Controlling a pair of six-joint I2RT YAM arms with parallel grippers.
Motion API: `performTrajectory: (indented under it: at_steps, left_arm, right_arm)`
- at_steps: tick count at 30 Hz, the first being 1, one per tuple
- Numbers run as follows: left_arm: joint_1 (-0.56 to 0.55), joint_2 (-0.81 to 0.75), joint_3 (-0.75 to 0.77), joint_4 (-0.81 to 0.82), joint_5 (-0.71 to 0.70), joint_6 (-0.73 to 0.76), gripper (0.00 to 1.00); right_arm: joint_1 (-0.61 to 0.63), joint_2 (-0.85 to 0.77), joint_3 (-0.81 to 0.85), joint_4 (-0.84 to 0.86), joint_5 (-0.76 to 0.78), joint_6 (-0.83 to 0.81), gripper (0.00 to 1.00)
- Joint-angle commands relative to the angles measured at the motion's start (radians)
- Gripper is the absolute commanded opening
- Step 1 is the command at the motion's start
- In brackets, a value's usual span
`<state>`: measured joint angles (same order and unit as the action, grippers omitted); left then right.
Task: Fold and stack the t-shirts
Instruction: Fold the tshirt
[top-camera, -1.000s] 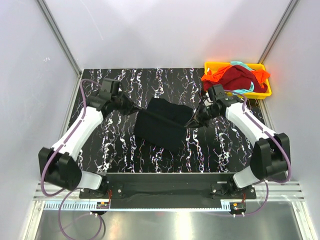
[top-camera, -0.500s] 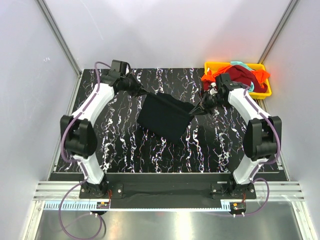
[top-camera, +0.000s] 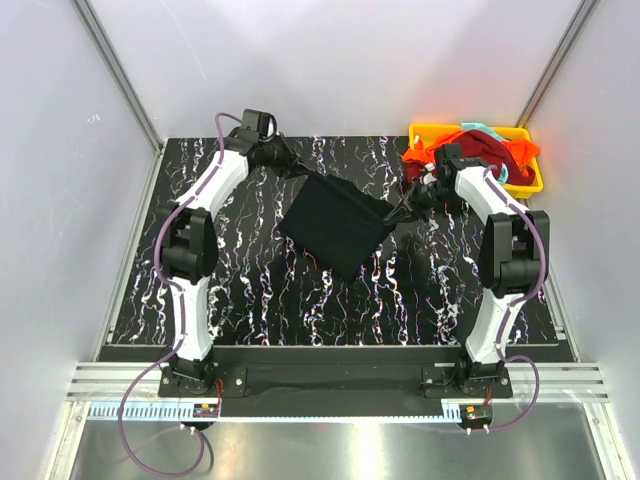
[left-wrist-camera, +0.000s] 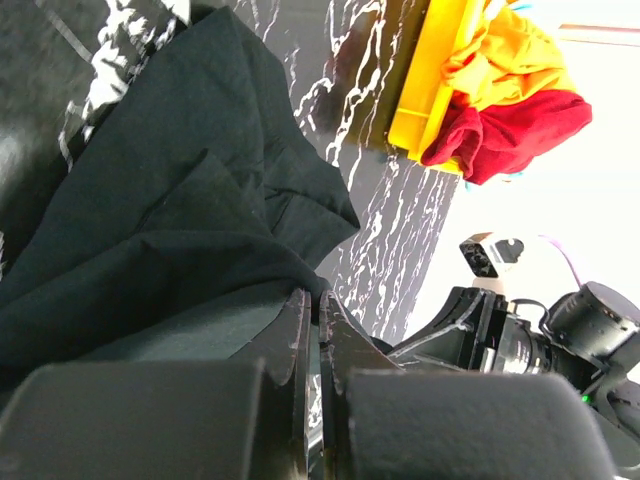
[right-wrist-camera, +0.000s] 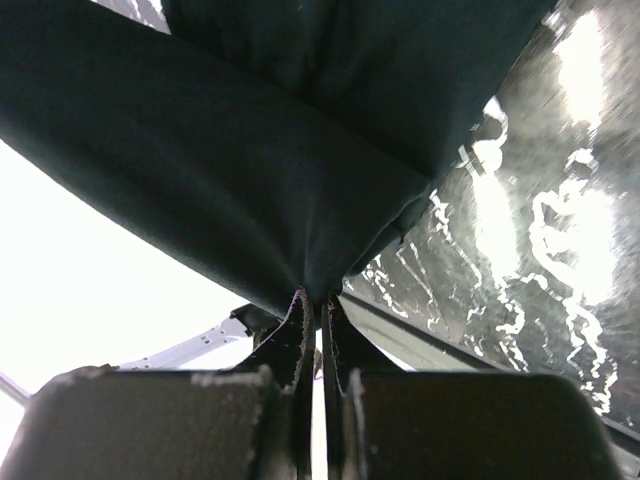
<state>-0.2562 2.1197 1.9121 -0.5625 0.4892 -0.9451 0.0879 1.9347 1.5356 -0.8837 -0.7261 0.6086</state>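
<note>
At the near edge, both arms now stand much more upright on their bases than 1 second ago, having reached away toward the far half of the table (top-camera: 250, 290). The black t-shirt (top-camera: 335, 228) has gone with them: it sat nearer the middle before and now hangs a little farther back, just right of centre, as a slanted diamond with its lowest corner pointing near.

The right gripper (top-camera: 399, 214) is pinched tight on the shirt's right corner, and its wrist view shows the cloth bunched between closed jaws. The left gripper (top-camera: 304, 174), farther back and to the left, is likewise clamped on the opposite corner. The edge between the 2 grips looks drawn fairly straight, while the rest droops; whether the low corner touches the table I cannot tell.

At the far right, the yellow tray (top-camera: 530, 187) holds the dark red t-shirt (top-camera: 480, 155), the orange t-shirt (top-camera: 425, 155) and a sliver of the teal t-shirt (top-camera: 498, 177), all unfolded.

This looks like the lift and spread before laying the first of 4 shirts flat, so folding has barely begun.
</note>
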Motion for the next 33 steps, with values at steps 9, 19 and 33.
performTrajectory:
  at_steps: [9,19,33]
  left_arm:
    - [0.011,0.218,0.171,0.251,0.028,0.042,0.06]
    - [0.034,0.352,0.409,0.225,0.056,0.175,0.36]
    - [-0.063,-0.259,-0.333,0.191,0.011,0.367,0.34]
  right_arm:
    - [-0.050,0.171,0.185,-0.034,0.135,-0.069,0.06]
    - [-0.062,0.299,0.409,-0.070,0.353,-0.133,0.44]
    - [0.073,0.332,0.617,-0.074,0.488,-0.239,0.64]
